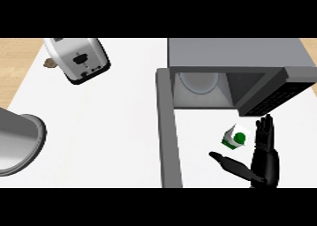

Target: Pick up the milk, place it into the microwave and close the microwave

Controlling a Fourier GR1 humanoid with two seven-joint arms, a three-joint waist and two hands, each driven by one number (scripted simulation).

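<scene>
The right hand (pixel 263 155) comes up from the lower edge near the right side of the counter, black, with its fingers (pixel 262 132) held straight and pointing away toward the microwave, and the thumb (pixel 229 164) stuck out wide to the left. It is spread open and grips nothing. The milk (pixel 234 137) sits in the gap between thumb and fingers, just beside the fingers on their left; whether they actually touch the carton I cannot tell from here.

The milk is a small white carton with a green round mark on its side and a green edge low down, and it leans a little, its top tipped toward the microwave. It stands on the white counter (pixel 108 128) just in front of the oven's opening, not inside it.

The microwave (pixel 239 57) is a grey box with its door (pixel 169 132) swung fully open, reaching down along the left of the carton. A pale round turntable plate (pixel 200 84) shows inside the cavity, and the dark control panel (pixel 278 97) is on its right.

Off to the left are a silver toaster (pixel 79 59) and, at the edge, a large metal pot (pixel 14 143). Only a small black bit of the left hand shows, at the left edge in front of the pot.
</scene>
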